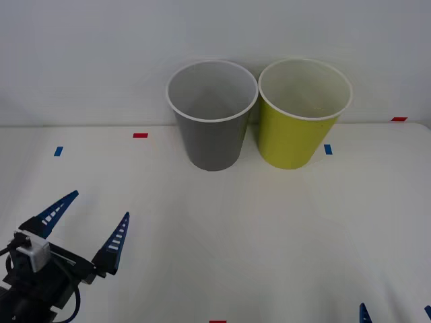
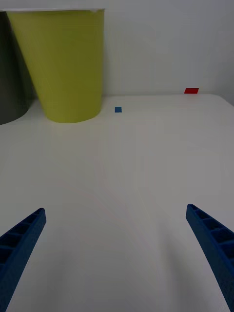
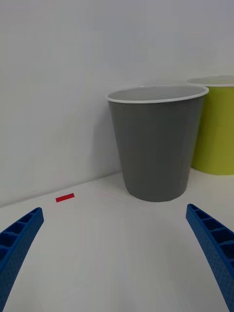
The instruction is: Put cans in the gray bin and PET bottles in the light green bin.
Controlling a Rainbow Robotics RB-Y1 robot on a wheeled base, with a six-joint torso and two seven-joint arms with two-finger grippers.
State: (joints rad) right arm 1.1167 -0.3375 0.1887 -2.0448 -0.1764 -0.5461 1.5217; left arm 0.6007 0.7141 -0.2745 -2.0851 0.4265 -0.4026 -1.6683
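The left gripper [image 1: 82,223], fingers spread and holding nothing, hovers over the near-left tabletop [image 1: 269,235], while the right gripper [image 1: 397,311], likewise spread and empty, waits at the near-right edge. At the far side the gray bin [image 1: 212,114] stands just left of the light green bin [image 1: 303,113]. With no can or bottle on the tabletop, sorting looks finished or not begun; the next move calls for an item to grasp.

Two bins stand upright at the back of the counter [image 1: 269,229], by the wall: the gray bin [image 1: 213,121] on the left, the light green bin [image 1: 301,118] just beside it on the right, both well ahead of the left tool [image 1: 94,222]
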